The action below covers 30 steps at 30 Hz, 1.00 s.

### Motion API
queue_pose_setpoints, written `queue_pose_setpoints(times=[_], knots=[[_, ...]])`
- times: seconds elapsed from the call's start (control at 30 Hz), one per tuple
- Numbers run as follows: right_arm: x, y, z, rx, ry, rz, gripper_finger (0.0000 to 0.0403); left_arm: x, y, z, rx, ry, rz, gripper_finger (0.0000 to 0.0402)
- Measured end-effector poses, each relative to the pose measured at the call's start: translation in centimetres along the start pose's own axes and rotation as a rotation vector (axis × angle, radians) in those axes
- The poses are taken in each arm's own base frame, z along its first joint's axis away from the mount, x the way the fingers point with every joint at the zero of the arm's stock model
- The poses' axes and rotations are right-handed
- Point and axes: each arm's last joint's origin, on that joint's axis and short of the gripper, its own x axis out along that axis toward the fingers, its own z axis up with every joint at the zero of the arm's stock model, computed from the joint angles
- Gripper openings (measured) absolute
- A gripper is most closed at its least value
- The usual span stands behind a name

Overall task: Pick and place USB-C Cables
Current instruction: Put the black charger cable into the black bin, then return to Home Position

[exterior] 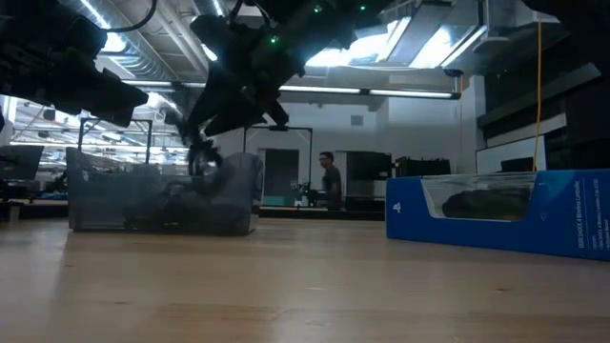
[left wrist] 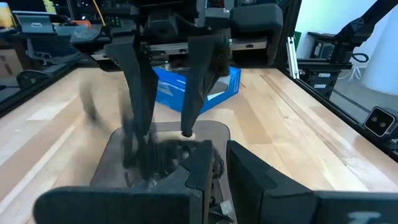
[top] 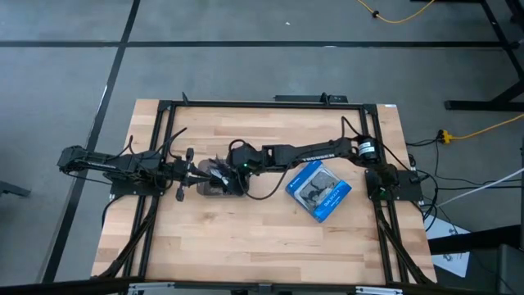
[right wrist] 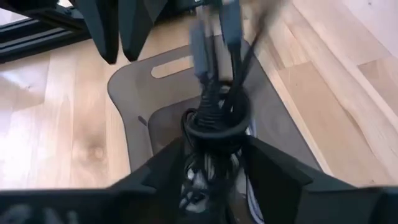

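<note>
right hand (right wrist: 214, 158) lets go of a black usb-c cable bundle (right wrist: 214, 118), fingers (right wrist: 273, 171) apart. the bundle is a tight black loop with its plug ends sticking out away from the hand, motion-blurred. it is over the grey translucent tray (right wrist: 134, 93), just above the opening. more cable (right wrist: 252, 199) lies in the tray under the hand, at least one pale strand; can't count them or sort the colours.

right arm reaches from the table's right edge across to the tray left of centre, hand (top: 219, 174) pointing down into it. in the low view the hand (exterior: 202, 157) sits at the tray (exterior: 162, 200) rim level.

left hand (left wrist: 208, 168) hangs just beside the tray's left end, facing the right hand, fingers (left wrist: 255, 171) nearly closed together, nothing in it. in the high view the left hand (top: 187, 170) is close to the tray (top: 214, 187) edge.

blue box (top: 318, 190) lies flat on the table (top: 246, 238), right of the tray and well apart from it, turned at an angle.

tray contents are mostly hidden under both hands in the high view, and smeared by the tray wall in the low view. a person (exterior: 330, 181) stands far back in the room.
</note>
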Motion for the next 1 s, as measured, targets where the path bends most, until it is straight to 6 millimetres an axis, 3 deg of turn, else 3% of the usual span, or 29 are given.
queue_pose_setpoints(times=[0.13,0.43,0.73,1.0], knots=[[0.0,0.0,-0.1,0.000,0.011,-0.003,0.0196,0.0,0.0,0.0,0.000,0.000,0.000,0.0041],[-0.6,0.1,0.2,-0.001,0.042,0.042,0.0201,0.0,0.0,0.0,0.000,0.000,0.000,0.0041],[-5.3,0.4,5.2,0.008,0.026,0.034,0.0201,0.0,0.0,0.0,0.000,0.000,0.000,0.0041],[-6.6,0.9,6.6,0.005,-0.004,0.068,0.0202,0.0,0.1,0.0,0.000,-0.001,0.018,0.0041]])
